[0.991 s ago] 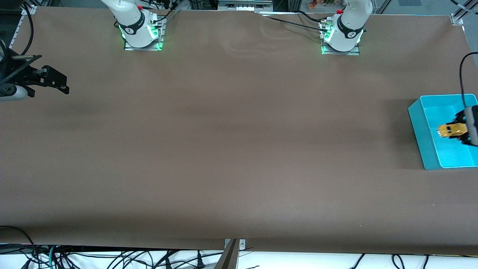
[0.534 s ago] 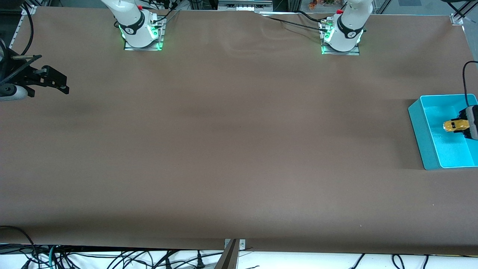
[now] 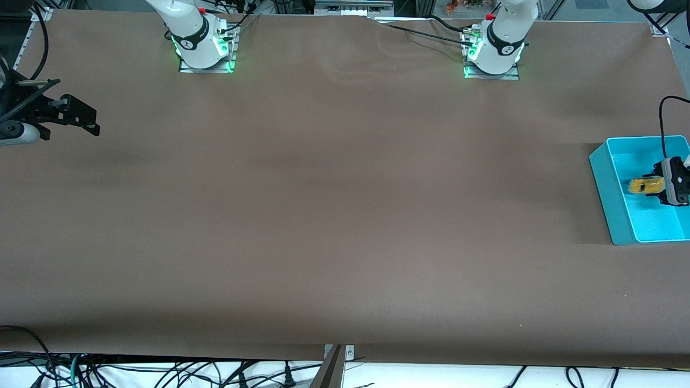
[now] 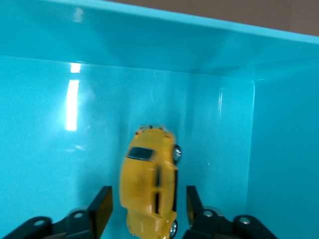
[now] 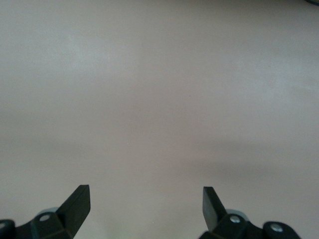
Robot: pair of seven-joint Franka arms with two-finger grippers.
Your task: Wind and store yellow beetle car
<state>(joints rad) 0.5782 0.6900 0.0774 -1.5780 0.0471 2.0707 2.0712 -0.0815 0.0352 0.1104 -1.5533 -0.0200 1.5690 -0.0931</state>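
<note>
Yellow beetle car (image 4: pixel 149 186) now loose inside the teal bin (image 3: pixel 606 178), blurred as if dropping, released within the last 0.5 s by the left hand (image 4: pixel 144 209), fingers spread just above. Storing seemingly finished. Right hand (image 5: pixel 146 203) open, waiting over bare worktop (image 3: pixel 323 215), well apart from the bin.

Looked glossy: yellow car (image 4: pixel 149 191), smooth painted shell. Shone too: teal bin (image 4: pixel 45 124), slick plastic with glare streaks. Lay matt brown, slightly wrinkled like paper: table cover (image 3: pixel 334 215).
</note>
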